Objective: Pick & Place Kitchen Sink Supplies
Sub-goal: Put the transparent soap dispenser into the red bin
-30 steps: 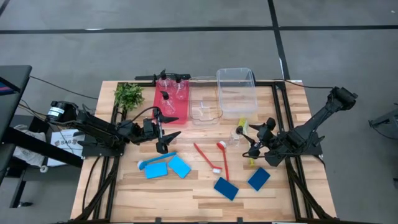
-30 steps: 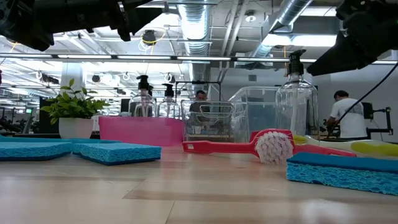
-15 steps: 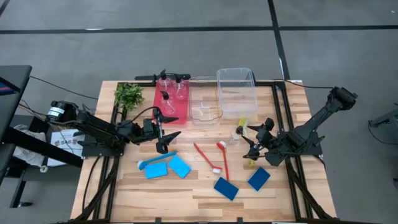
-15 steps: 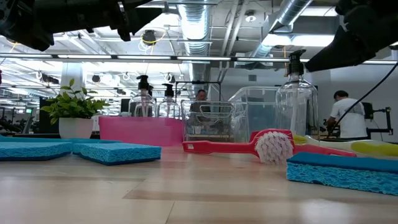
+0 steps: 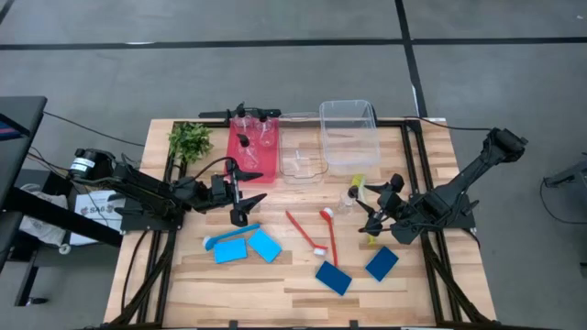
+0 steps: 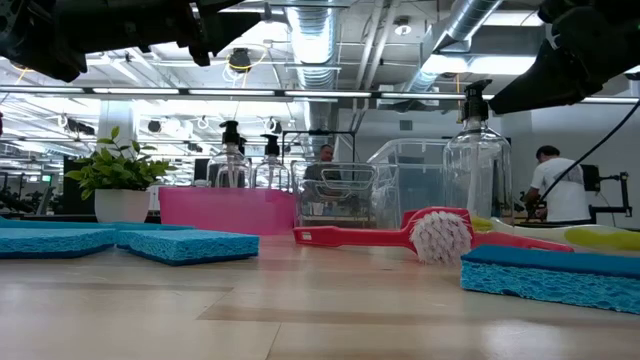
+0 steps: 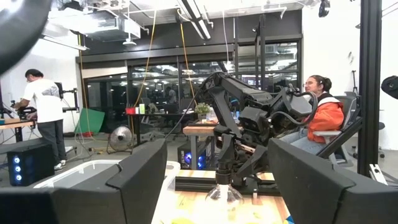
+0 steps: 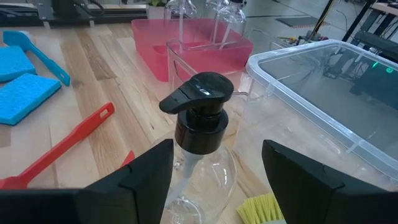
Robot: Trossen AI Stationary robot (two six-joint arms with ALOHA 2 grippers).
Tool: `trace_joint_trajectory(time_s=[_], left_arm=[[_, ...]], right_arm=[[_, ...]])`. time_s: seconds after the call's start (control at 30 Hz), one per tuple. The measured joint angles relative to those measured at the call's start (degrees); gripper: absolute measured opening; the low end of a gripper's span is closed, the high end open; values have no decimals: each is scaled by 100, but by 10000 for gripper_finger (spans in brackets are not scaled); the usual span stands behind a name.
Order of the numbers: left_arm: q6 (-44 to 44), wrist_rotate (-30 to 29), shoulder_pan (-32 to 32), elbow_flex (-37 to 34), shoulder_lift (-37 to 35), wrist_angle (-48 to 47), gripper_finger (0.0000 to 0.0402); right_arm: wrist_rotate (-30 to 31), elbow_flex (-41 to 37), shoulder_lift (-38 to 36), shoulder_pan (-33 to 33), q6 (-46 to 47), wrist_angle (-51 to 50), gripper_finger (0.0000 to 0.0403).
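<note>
Pump bottle was clear, rounded, black-topped, upright on table. Right gripper spread wide around it, not clamped. Left gripper hung unclenched, empty.

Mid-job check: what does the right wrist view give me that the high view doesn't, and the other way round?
Only the right wrist view shows, close up, the pump bottle standing between the open right gripper fingers, with nothing closed on it.

Only the high view shows the whole table: the open left gripper near the pink bin, the plant, and the two dark-blue sponges at the front.

Both show the pink bin, the clear bin, the light-blue sponges and a red brush.
</note>
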Motion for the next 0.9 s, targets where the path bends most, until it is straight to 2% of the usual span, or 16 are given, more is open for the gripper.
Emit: trace_joint_trajectory(time_s=[0.2, 0.47, 0.77, 0.9], left_arm=[[0, 0, 0, 0, 0, 1, 280], [0, 0, -1, 0, -1, 2, 280], [-2, 0, -2, 0, 0, 4, 281], [-2, 0, -1, 0, -1, 4, 280]], right_arm=[[-2, 0, 25, 0, 7, 20, 240], [49, 0, 439, -17, -37, 131, 240], [13, 0, 785, -412, -107, 350, 240], [-195, 0, 835, -534, -383, 620, 240]])
